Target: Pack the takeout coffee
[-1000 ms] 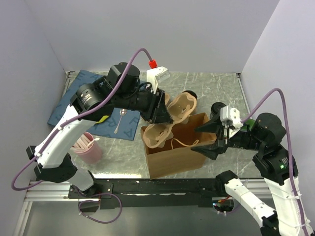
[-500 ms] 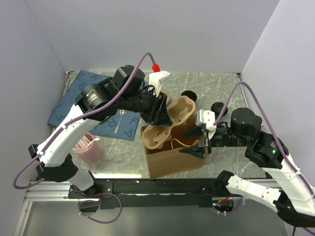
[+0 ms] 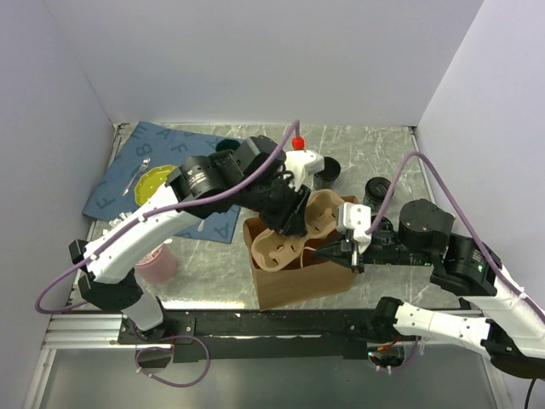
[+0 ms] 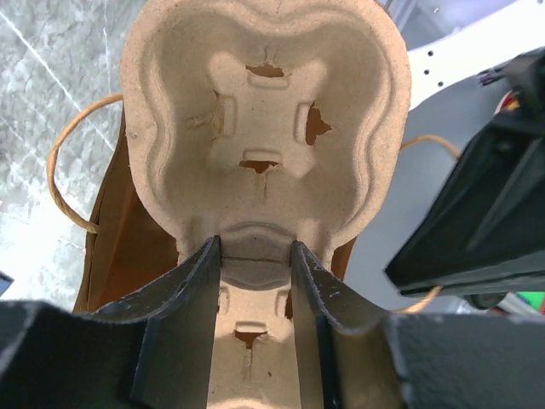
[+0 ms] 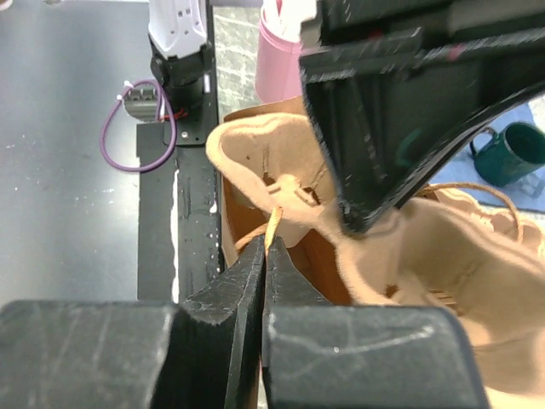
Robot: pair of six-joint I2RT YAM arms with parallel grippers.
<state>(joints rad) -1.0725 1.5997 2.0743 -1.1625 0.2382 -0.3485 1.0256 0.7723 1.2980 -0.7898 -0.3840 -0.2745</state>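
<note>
Two black lidded takeout coffee cups [image 3: 326,170] [image 3: 377,189] stand on the marble top behind the brown paper bag [image 3: 302,285]. My left gripper [image 3: 294,223] [image 4: 255,256] is shut on the narrow middle of a tan pulp cup carrier [image 3: 300,237] [image 4: 264,111], which hangs tilted over the bag's open mouth. Both of its cup wells are empty. My right gripper [image 3: 341,253] [image 5: 266,247] is shut on the bag's twine handle [image 5: 272,223] at the bag's front rim. The carrier [image 5: 255,162] fills the right wrist view just beyond that handle.
A blue mat [image 3: 145,166] with a yellow disc [image 3: 157,181] and a spoon [image 3: 136,175] lies at the back left. A pink cup of straws [image 3: 157,266] [image 5: 277,60] stands front left. A dark green mug [image 5: 511,152] shows past the bag. Walls close three sides.
My left arm lowered the carrier toward the bag's mouth. My right gripper moved left to the bag's rim and shut on the twine handle.
</note>
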